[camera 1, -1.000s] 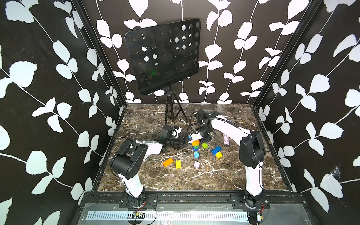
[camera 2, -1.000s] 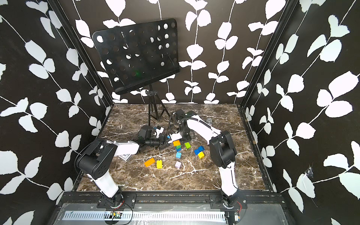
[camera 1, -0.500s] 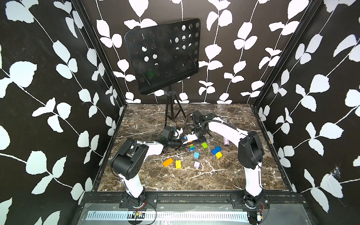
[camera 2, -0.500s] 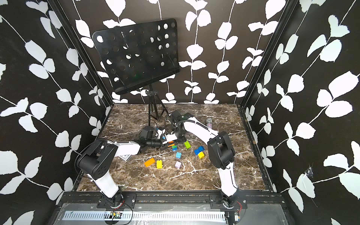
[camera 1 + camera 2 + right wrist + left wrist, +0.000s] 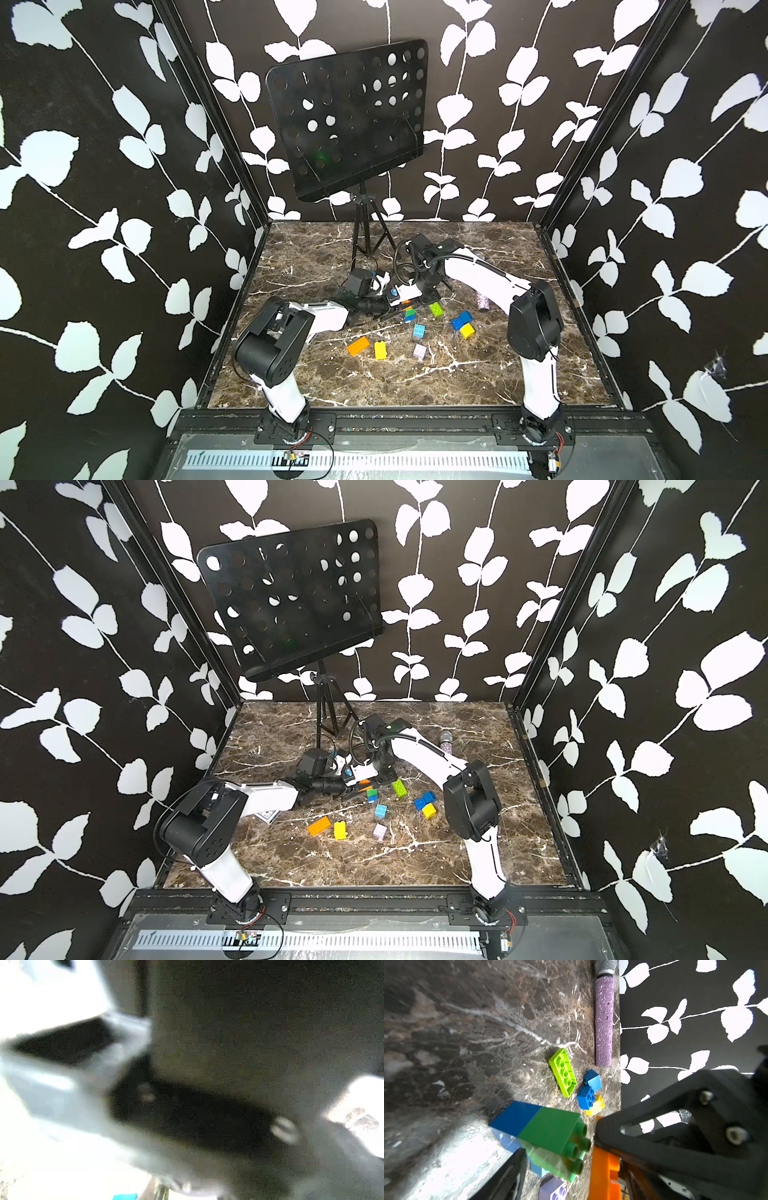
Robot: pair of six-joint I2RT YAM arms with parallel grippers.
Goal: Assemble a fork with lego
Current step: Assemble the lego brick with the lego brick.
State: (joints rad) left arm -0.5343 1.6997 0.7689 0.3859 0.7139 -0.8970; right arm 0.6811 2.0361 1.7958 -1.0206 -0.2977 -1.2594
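While the left end effector (image 5: 558, 1144) brackets the blue-and-green stem (image 5: 410, 315), mid-frame in a top view — gripped or not, unclear, like the right end effector (image 5: 422, 297) — the orange brick (image 5: 604, 1169) next needs pressing onto its studs.

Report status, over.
Left end effector straddles blue-green stem and orange brick, grip unclear. Right end effector crowds it, state unclear. Other bricks loose.

A black perforated metal music stand (image 5: 307, 621) stands at the back of the brown marble tabletop (image 5: 332, 866). An orange oblong plastic brick (image 5: 319, 825) lies just beside a yellow plastic brick (image 5: 340, 830).
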